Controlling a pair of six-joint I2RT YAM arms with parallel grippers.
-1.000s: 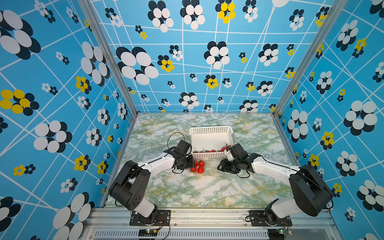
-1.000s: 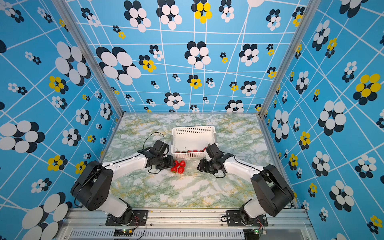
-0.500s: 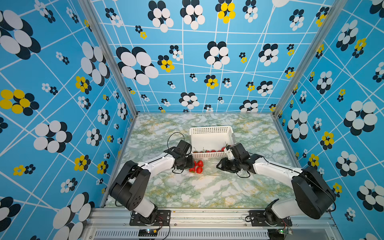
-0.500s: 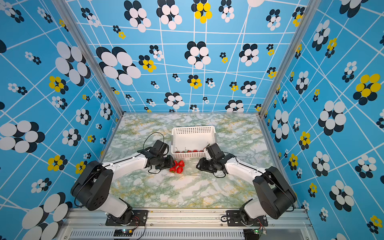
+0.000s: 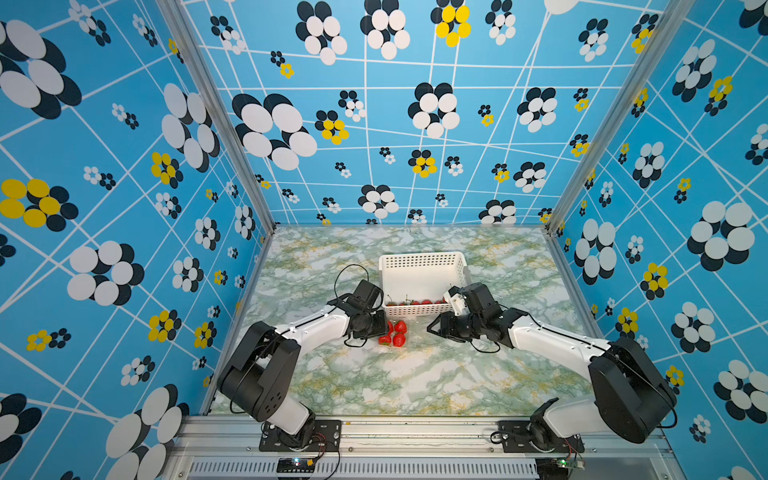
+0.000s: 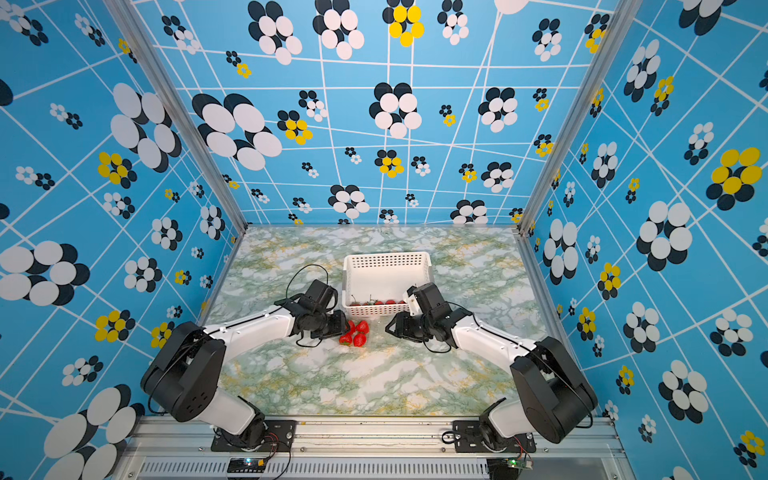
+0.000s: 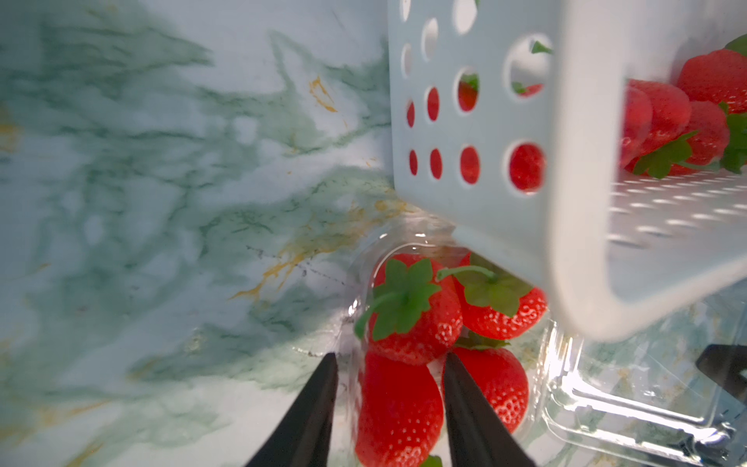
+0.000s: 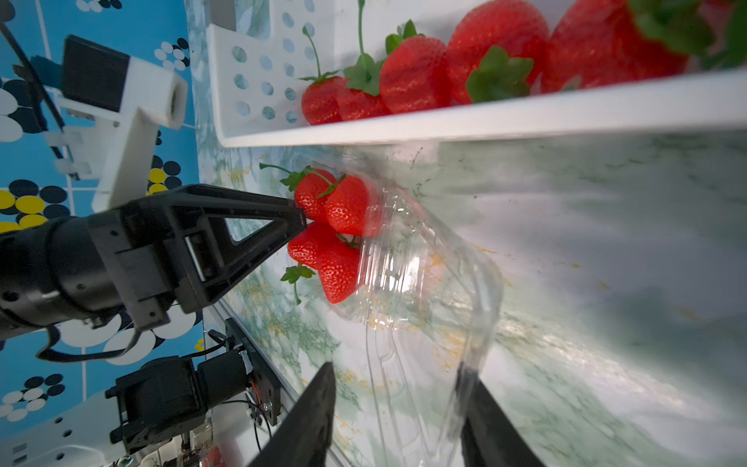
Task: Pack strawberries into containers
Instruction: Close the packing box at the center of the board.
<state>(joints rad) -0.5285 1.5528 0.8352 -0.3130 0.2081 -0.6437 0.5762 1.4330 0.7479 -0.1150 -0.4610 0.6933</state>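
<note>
A clear clamshell container (image 7: 566,388) sits just in front of the basket and holds several red strawberries (image 5: 394,333) (image 6: 356,333) (image 7: 416,311) (image 8: 343,206). My left gripper (image 7: 390,364) (image 5: 384,327) (image 6: 345,328) (image 8: 301,220) is part open across the container's near wall, with one strawberry between its fingers. The container's lid (image 8: 428,283) stands tilted up and blurred. My right gripper (image 8: 398,376) (image 5: 431,329) (image 6: 388,326) is open around the lid's free edge, which leans on one finger. More strawberries (image 8: 412,72) (image 7: 687,113) (image 5: 415,302) lie in the basket.
The white perforated basket (image 5: 419,259) (image 6: 386,259) (image 7: 477,121) stands behind both grippers, its front rim close above the container. Patterned blue walls close in the marble table (image 5: 415,382) on three sides. A metal rail runs along the front edge.
My right gripper has crept a little left toward the container with the lid. The left gripper and the strawberries have stayed put.
</note>
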